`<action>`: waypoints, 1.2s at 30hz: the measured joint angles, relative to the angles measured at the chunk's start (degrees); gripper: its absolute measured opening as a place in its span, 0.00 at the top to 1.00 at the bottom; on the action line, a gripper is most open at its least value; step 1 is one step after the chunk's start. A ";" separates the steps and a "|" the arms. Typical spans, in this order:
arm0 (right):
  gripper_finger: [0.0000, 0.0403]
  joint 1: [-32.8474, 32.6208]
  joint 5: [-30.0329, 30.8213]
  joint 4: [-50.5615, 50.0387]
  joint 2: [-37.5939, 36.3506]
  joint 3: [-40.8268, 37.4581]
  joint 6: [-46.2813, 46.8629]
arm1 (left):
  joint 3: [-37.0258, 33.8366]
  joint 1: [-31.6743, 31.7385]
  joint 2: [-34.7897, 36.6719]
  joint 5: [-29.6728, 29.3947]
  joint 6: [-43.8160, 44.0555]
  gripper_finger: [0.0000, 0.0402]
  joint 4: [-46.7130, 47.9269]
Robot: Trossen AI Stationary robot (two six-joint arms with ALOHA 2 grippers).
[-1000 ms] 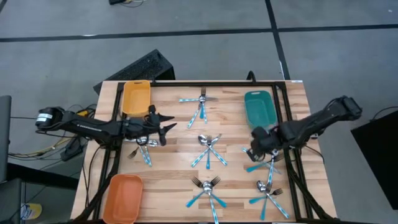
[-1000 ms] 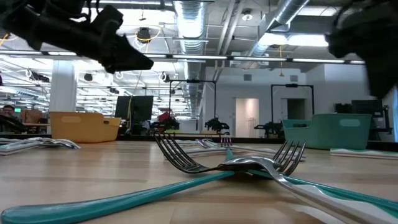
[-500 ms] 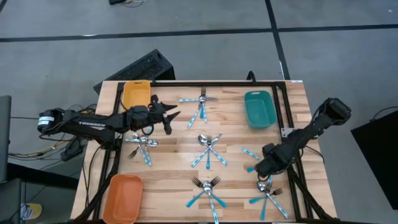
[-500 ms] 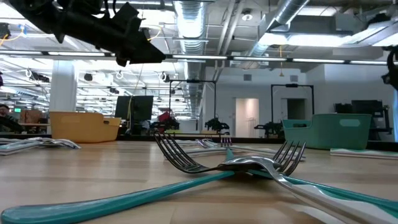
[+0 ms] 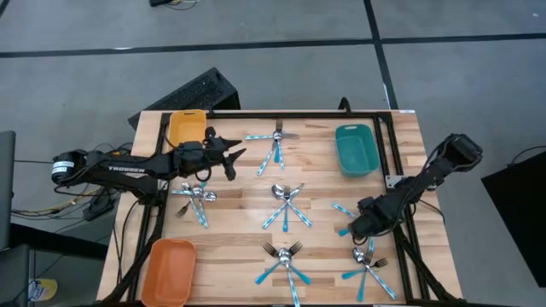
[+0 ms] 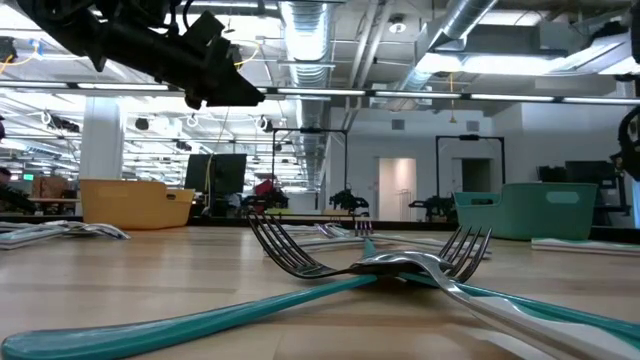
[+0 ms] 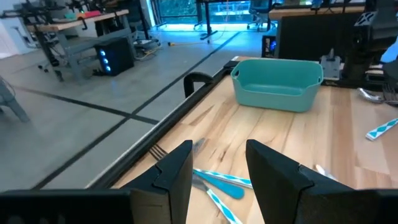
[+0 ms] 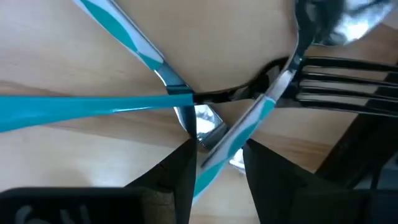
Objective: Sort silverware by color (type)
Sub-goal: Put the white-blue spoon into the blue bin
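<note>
Sorting looked barely begun. From above, silverware clusters [image 5: 286, 207] lay between empty trays, yellow tray [image 5: 186, 130] included. My left gripper [image 7: 216, 163] hung open beside it; right gripper [image 8: 214, 158], parted, straddled a spoon handle [image 8: 236, 134].

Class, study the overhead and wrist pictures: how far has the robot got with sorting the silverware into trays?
Done: nothing visible; the yellow tray, teal tray and orange tray look empty, and silverware lies in piles across the table.
In hand: the right gripper is low over a pile, fingers open around a blue handle. The left gripper hovers open and empty.
Left: essentially all the sorting.
</note>
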State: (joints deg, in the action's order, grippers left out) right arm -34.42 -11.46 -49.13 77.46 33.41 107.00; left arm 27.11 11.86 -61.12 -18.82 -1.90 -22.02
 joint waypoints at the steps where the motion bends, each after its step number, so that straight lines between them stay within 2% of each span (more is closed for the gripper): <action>1: 0.62 0.36 -0.10 0.11 0.01 0.00 -1.00 | 0.00 0.03 0.00 -0.41 -0.45 0.65 -0.06; 4: 0.67 1.60 -0.75 0.31 0.05 -0.05 -4.43 | 0.00 0.48 0.00 -1.69 -0.85 0.65 -0.09; 12: 0.92 5.28 -2.47 -0.19 -1.61 0.22 -14.12 | 0.00 2.05 0.00 -1.95 -0.89 0.65 0.28; 17: 0.92 8.96 -2.12 -4.38 -6.75 2.77 -20.91 | -0.02 2.91 0.00 -1.95 -0.91 0.65 0.33; 25: 0.91 20.43 7.92 -14.30 -15.17 7.26 -35.95 | -0.02 5.19 0.00 -1.95 -0.88 0.65 1.79; 31: 0.91 29.55 16.01 -11.01 -16.69 9.97 -55.11 | -0.03 5.51 0.00 -2.26 2.64 0.65 7.50; 36: 0.91 37.88 26.69 -10.53 -16.24 13.40 -63.67 | -0.07 5.51 0.00 -2.93 5.82 0.65 11.66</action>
State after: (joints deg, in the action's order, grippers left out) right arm 3.46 15.22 -59.66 61.22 46.80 43.34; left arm 27.05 17.37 -61.12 -21.75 3.92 -10.36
